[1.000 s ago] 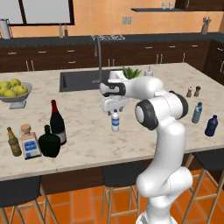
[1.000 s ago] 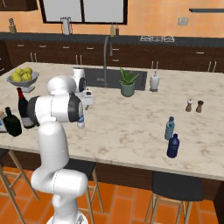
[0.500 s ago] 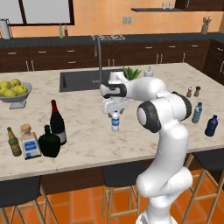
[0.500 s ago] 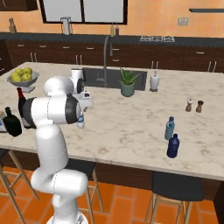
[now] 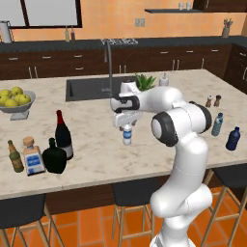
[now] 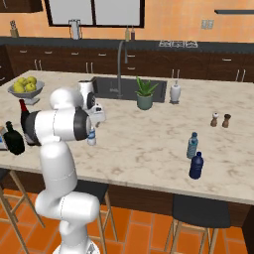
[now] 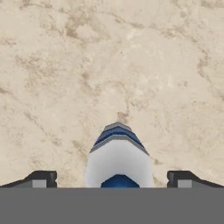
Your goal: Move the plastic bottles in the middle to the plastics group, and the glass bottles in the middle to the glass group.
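My gripper (image 5: 126,123) is right over the water bottle (image 5: 127,134) mid-counter, fingers (image 7: 41,178) spread either side of it, not pinching yet. Wine bottle (image 5: 62,136) and black bottle (image 5: 54,156) already stand beside the glass group; this one's left

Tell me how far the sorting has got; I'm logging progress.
Done, by the look of it: the wine bottle and black bottle stand beside the glass group. In hand: the claw is over the water bottle mid-counter, fingers apart on either side, not yet gripping. Left: carry it to the teal bottle and dark blue bottle.
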Available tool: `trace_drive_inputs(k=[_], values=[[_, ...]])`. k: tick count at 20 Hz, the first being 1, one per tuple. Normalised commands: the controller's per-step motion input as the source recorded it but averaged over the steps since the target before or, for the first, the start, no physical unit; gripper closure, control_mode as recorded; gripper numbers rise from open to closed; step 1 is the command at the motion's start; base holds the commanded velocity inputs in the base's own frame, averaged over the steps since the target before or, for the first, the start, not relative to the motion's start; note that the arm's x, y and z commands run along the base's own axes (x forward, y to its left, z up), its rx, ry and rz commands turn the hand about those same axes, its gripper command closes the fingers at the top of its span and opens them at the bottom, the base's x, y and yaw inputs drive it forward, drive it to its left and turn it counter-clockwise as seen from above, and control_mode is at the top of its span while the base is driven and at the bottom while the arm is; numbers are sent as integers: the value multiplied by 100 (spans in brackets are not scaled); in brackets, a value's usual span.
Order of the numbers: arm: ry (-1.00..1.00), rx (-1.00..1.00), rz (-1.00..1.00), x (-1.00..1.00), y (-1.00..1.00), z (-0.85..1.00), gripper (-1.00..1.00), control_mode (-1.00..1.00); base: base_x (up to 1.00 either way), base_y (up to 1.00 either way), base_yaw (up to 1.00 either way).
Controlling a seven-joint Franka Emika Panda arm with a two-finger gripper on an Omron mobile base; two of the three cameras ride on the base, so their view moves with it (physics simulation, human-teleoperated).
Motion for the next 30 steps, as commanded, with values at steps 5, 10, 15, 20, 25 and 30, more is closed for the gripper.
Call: trace_drive_inputs(k=[5,10,15,20,25,30], values=[[-8,0,2,-1,-3,-12,100,-100,0,0,0],[-19,0,10,-14,-32,-2,100,-100,0,0,0],[-14,0,10,-45,-54,26,100,-100,0,0,0],[-4,0,1,-59,-76,32,100,-100,0,0,0],[-1,1,0,-52,-93,26,100,-100,0,0,0],[2,0,-2,-25,-79,29,100,-100,0,0,0]])
